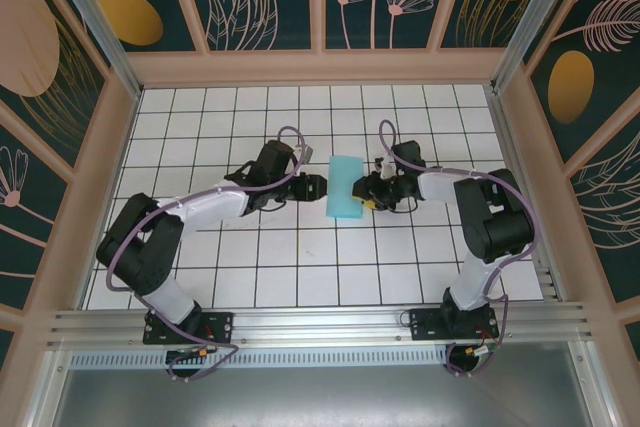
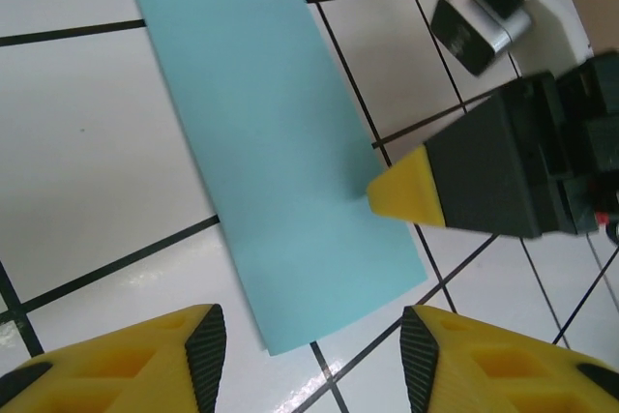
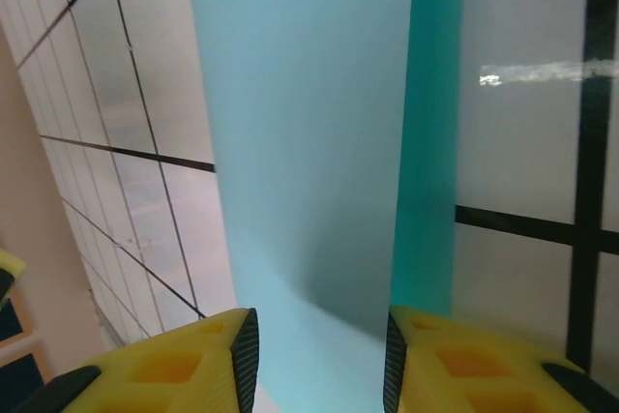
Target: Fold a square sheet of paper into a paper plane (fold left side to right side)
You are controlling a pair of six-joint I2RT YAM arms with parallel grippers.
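Currently the square sheet of paper (image 1: 346,186) is being observed lying flat on the tiled table (image 1: 250,247), already halved into a rectangle, its long axis running away from the arm bases. It is being flanked by both grippers. The right gripper (image 1: 366,194), jaws parted partway and clamping nothing, is being pressed tip-first against the right long edge. The left gripper (image 1: 318,187), jaws also apart and empty, is being seen just beside the left edge. The right arm is being judged nearer.

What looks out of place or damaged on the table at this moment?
Nothing is torn or spilled. The folded sheet of paper lies slightly askew on the table, so its long edges cross the grid lines at an angle.
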